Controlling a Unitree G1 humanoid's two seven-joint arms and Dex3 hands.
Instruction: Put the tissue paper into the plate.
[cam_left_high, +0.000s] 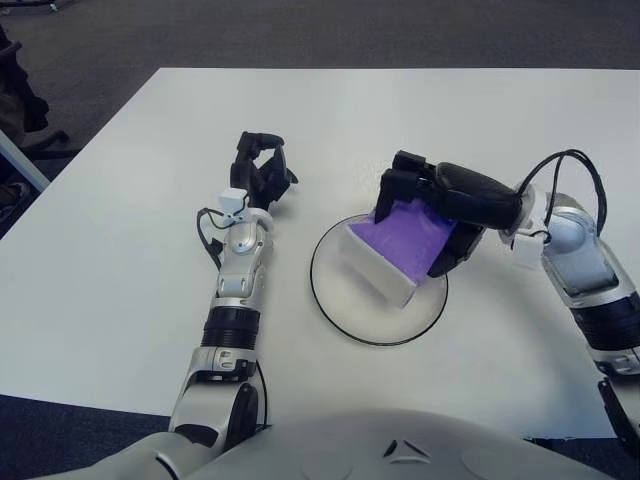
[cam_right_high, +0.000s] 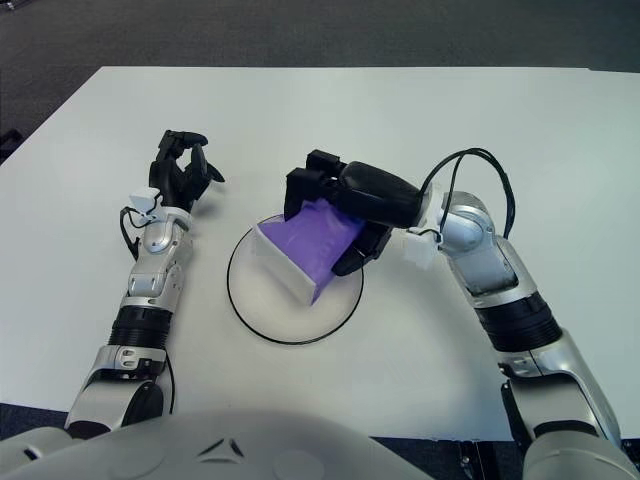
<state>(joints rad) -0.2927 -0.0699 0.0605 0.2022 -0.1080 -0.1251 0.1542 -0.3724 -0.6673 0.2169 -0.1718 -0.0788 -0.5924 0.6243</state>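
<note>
**Tissue pack over the plate, release not yet made**

The right hand holds the tissue paper tilted over the plate, its low end apparently touching the dish. Fingers wrap the far end, clamped on it. What remains is letting go and withdrawing. The left hand, fingers curled and holding nothing, shows left of the plate.

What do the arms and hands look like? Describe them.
Both arms are silver-grey metal segments with black ribbed joint bands. The left hand and right hand are black, three-fingered. Black cables loop at each wrist, beside a small white block.
</note>
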